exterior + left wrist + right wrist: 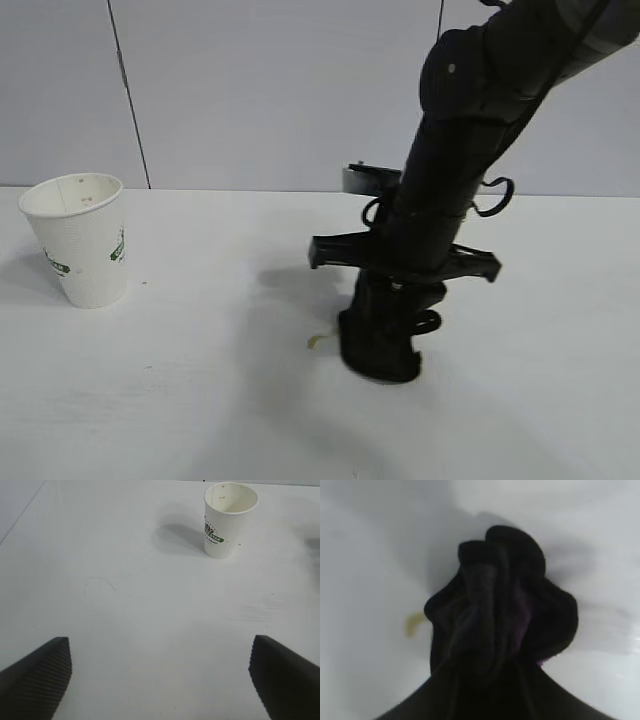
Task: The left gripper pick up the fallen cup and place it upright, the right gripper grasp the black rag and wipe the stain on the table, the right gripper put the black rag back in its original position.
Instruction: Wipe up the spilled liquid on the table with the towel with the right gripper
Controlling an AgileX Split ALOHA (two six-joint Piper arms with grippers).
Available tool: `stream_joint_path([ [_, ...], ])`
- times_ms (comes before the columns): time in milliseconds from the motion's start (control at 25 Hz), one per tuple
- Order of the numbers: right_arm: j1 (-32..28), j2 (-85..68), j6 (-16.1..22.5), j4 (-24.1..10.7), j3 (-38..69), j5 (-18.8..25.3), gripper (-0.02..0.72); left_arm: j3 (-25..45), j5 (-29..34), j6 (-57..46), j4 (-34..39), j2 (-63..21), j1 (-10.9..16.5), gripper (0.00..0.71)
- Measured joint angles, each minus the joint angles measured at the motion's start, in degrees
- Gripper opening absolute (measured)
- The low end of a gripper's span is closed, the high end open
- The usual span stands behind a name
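Wiping under way: right claw (pixel 380 350) clamped on black rag (pixel 500 615), pressed to bench (pixel 200 400) just beside yellowish stain (pixel 318 342). Best swept sideways over that blot with steady downward pressure. Cup (pixel 80 240) already upright, well apart; left claw (pixel 160 680) spread wide, idle.

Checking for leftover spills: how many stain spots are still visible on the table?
1: a yellowish stain on the table, right beside the black rag pressed down by the right tool. More may hide under it.

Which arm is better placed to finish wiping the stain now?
Right. The right gripper presses the black rag on the table beside the stain; the left gripper is open, empty.
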Motion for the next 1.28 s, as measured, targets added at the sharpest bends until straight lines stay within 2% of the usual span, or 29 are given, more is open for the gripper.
stream_joint_path([
  [120, 4.61, 0.00, -0.99, 2.42, 0.11, -5.67, 0.149, 0.00, 0.00, 0.00, 0.00, 0.00, 0.00, 0.694],
  [240, 7.33, 0.06, -1.32, 2.43, 0.11, -9.97, 0.149, 0.00, 0.00, 0.00, 0.00, 0.00, 0.00, 0.694],
  [320, 7.66, 0.15, -1.15, 1.48, 0.11, -10.97, 0.149, 0.00, 0.00, 0.00, 0.00, 0.00, 0.00, 0.694],
  [480, 6.08, 0.86, 2.36, -3.29, 0.11, -10.96, 0.149, 0.00, 0.00, 0.00, 0.00, 0.00, 0.00, 0.694],
  [760, 2.26, 1.51, 9.37, -14.14, 0.11, -10.56, 0.149, 0.00, 0.00, 0.00, 0.00, 0.00, 0.00, 0.694],
  [840, 1.09, 1.44, 10.76, -17.13, 0.11, -8.89, 0.149, 0.00, 0.00, 0.00, 0.00, 0.00, 0.00, 0.694],
  [1000, -2.05, 1.22, 12.20, -20.13, -0.27, -3.85, 0.149, 0.00, 0.00, 0.00, 0.00, 0.00, 0.00, 0.694],
  [1160, -4.32, 1.15, 11.76, -20.74, -1.71, 5.63, 0.149, 0.00, 0.00, 0.00, 0.00, 0.00, 0.00, 0.694],
  [1240, -4.38, 1.15, 9.25, -19.80, -2.41, 10.89, 0.149, 0.00, 0.00, 0.00, 0.00, 0.00, 0.00, 0.694],
  [1280, -4.31, 1.15, 7.13, -18.06, -2.70, 13.06, 0.149, 0.00, 0.00, 0.00, 0.00, 0.00, 0.00, 0.694],
])
